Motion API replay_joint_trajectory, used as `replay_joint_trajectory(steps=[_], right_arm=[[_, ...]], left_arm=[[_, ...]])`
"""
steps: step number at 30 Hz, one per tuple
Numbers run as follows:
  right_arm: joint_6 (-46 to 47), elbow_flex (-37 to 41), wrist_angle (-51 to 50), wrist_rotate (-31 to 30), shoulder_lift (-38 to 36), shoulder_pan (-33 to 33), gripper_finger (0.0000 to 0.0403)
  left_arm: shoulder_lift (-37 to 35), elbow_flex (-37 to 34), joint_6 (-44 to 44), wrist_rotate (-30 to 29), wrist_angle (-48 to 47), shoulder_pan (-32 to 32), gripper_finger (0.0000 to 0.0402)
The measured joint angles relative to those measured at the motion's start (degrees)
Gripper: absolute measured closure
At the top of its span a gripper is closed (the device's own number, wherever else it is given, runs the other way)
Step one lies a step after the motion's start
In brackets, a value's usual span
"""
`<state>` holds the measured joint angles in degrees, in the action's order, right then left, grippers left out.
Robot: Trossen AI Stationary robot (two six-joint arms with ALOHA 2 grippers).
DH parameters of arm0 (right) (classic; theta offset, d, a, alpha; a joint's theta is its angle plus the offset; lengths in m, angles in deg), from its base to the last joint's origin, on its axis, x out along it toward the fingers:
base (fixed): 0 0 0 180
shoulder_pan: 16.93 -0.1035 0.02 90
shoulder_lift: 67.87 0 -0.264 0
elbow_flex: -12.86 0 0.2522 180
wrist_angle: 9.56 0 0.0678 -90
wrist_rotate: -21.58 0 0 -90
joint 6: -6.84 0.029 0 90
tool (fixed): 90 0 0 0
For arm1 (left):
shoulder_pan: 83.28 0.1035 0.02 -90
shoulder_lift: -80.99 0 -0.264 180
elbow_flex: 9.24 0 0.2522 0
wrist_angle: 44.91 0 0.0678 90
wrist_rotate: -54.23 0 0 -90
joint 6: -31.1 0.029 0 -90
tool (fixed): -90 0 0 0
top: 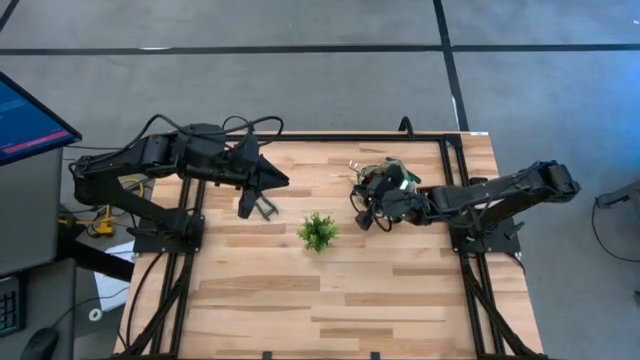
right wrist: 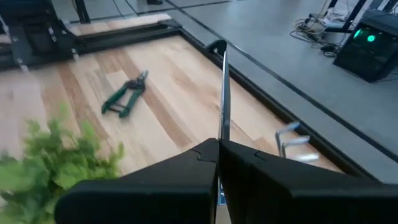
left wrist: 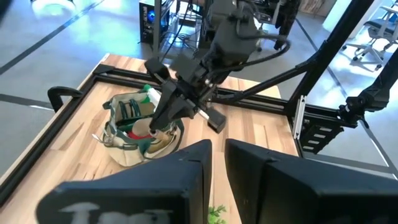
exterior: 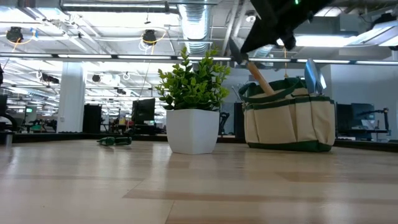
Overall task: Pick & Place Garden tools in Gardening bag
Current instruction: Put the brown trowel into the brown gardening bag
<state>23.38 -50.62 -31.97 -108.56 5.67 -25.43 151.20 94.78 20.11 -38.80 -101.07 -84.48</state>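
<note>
High view: right tool (top: 368, 203) (over gardening bag (top: 385, 180)) grips trowel (right wrist: 223, 93).

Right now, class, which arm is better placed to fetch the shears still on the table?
Left. Its hand hovers beside the shears, while the right hand is over the gardening bag, shut on a tool.

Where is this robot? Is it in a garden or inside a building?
Inside, probably a big open office or robot lab. The low view shows ceiling ducts and hanging lamps, with desks and dark screens far behind. The plant sits in a pot on a wooden table.
</note>
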Motion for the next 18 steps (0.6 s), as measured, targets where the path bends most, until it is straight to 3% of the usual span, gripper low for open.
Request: replay_joint_trajectory(steps=[7, 18], right_arm=[[0.4, 5.6, 5.9, 0.2, -0.6, 0.0, 0.0403], [-0.2, 6.1, -1.0, -0.1, -0.5, 1.4, 0.0403]], left_arm=[[0.0, 0.0, 0.0, 0.0, 0.0, 0.0, 0.0367], [0.0, 0.0, 0.0, -1.0, 0.0, 0.0, 0.0367]])
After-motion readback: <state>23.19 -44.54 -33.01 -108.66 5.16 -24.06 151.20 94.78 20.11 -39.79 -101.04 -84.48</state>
